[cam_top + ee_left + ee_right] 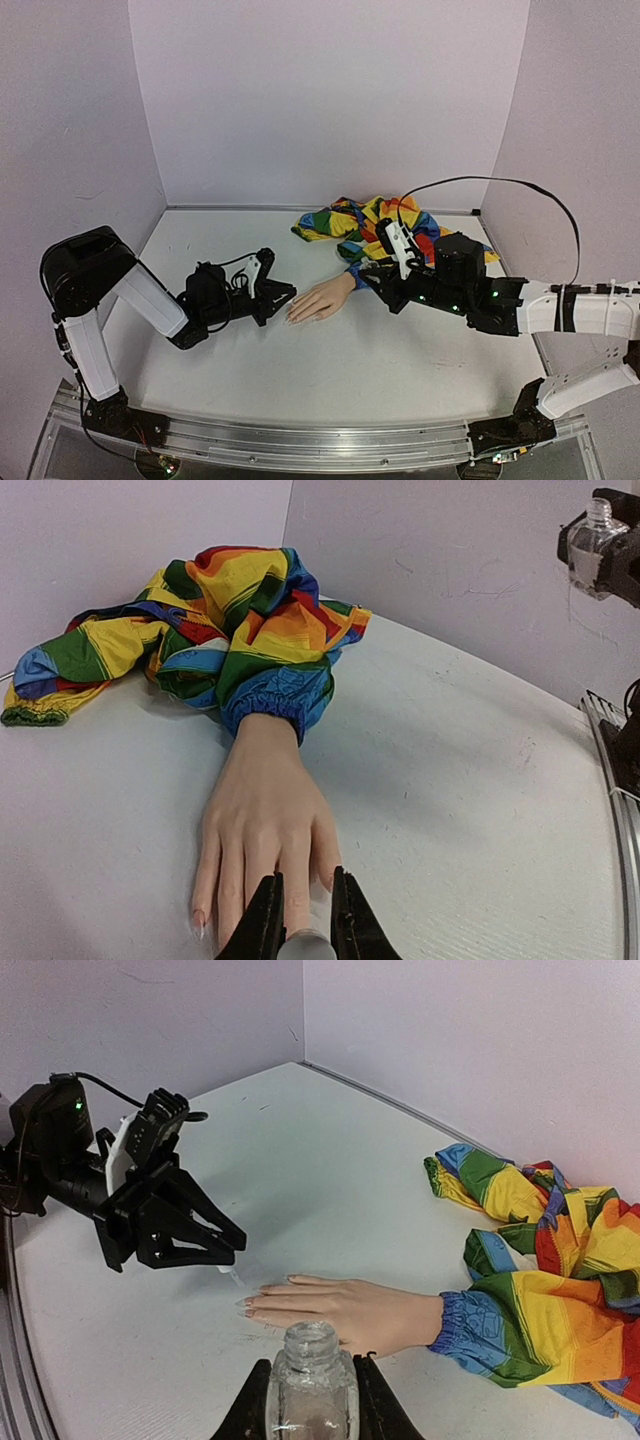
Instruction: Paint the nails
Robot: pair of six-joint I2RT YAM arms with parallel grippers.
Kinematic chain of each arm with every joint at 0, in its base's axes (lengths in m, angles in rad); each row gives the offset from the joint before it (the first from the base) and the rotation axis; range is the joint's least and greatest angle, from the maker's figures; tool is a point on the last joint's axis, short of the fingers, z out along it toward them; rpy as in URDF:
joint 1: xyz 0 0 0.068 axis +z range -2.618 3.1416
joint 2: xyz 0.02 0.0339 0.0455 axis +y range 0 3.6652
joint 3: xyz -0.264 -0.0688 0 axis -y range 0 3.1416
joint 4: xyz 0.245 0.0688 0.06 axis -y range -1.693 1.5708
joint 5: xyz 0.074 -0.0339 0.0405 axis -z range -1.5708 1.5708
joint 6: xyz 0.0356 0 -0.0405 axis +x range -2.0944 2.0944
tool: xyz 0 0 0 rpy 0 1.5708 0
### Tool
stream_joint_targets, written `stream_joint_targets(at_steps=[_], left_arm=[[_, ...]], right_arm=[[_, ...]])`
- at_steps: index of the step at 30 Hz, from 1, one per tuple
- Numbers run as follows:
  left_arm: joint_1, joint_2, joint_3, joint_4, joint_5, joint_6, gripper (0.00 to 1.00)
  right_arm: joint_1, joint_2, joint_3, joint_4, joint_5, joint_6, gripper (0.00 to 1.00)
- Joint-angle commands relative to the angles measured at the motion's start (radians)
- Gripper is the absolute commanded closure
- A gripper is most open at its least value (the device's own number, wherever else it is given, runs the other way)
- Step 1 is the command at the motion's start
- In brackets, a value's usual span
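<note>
The mannequin hand (pixel 322 300) lies palm down on the desk (pixel 350 375). Its nails (pixel 247 1310) sit at the fingertip end, the end away from the rainbow sleeve (pixel 365 225). Right at those fingertips the left hand (pixel 305 880) is down low, clamped tight on a pale applicator (pixel 306 946). Its thin tip pokes out just beside the mannequin hand's fingers, though whether it touches cannot be told. Over by the mannequin hand's wrist, held above the desk, the right hand (pixel 313 1380) is closed around a small clear bottle (pixel 592 538), uncapped and upright. Now, those nails look tiny, hard and glossy, fixed to stiff fingers, so there's nothing to grip there. Only the tip should touch them, and lightly. The mannequin hand itself looks light and could skid under a push. The wrist by the cuff looks like the place to steady it.
</note>
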Motion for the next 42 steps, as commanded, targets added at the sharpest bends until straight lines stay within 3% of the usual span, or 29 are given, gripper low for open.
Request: stream_joint_targets(at_steps=[1, 42], left_arm=[[0.005, 0.062, 0.074, 0.025, -0.003, -0.016, 1.0], [0.006, 0.125, 0.053, 0.002, -0.024, -0.016, 1.0]], right_arm=[[-0.005, -0.009, 0.019, 0.066, -0.013, 0.021, 1.0], [-0.006, 0.002, 0.014, 0.08, -0.019, 0.024, 1.0]])
